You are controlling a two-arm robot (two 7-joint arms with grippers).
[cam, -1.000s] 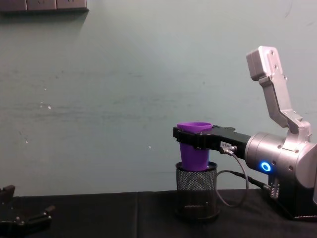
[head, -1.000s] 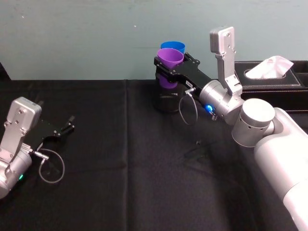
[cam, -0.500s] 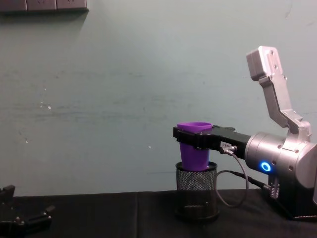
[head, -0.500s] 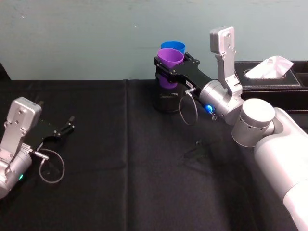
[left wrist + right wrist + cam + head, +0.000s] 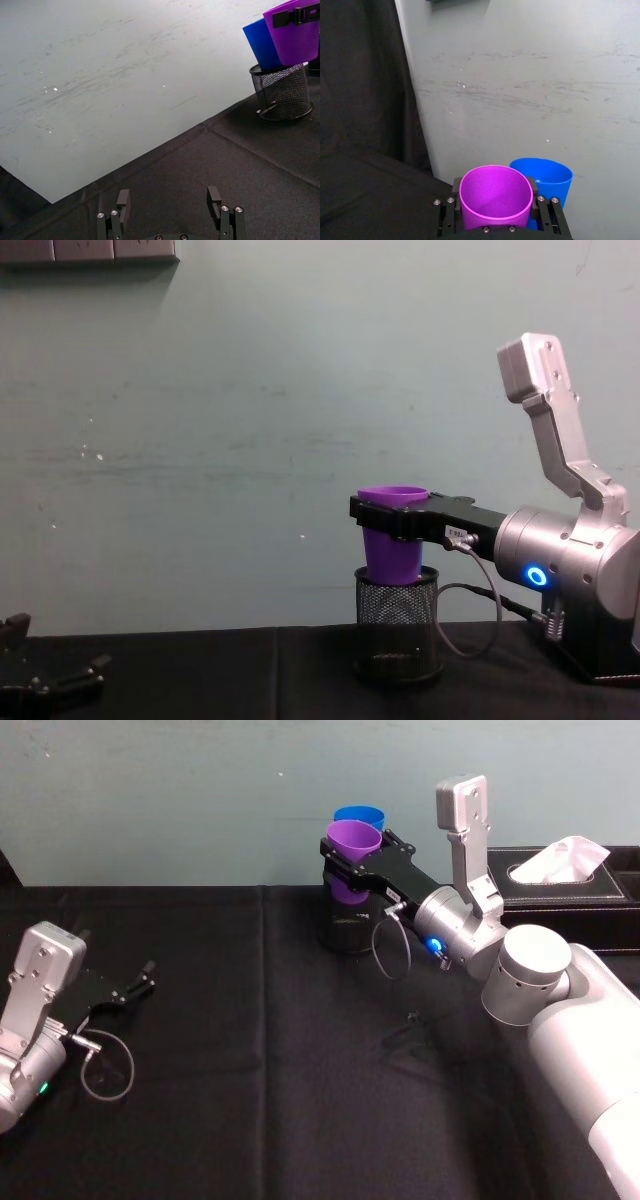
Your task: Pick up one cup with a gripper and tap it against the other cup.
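My right gripper [image 5: 352,860] is shut on the purple cup [image 5: 355,845] just below its rim and holds it upright over the black mesh pen holder [image 5: 345,930]. The cup's base is level with the holder's rim [image 5: 398,575]. The blue cup [image 5: 360,817] stands in the holder right behind the purple cup [image 5: 495,197], its rim [image 5: 545,175] close against it; whether they touch I cannot tell. In the left wrist view the blue cup [image 5: 260,42] leans beside the purple cup [image 5: 295,37]. My left gripper [image 5: 140,982] hovers open above the cloth at the far left.
A black tissue box [image 5: 570,880] stands at the back right, behind my right arm. The table is covered by a black cloth [image 5: 260,1050], and a pale green wall [image 5: 250,440] rises just behind the pen holder [image 5: 280,92].
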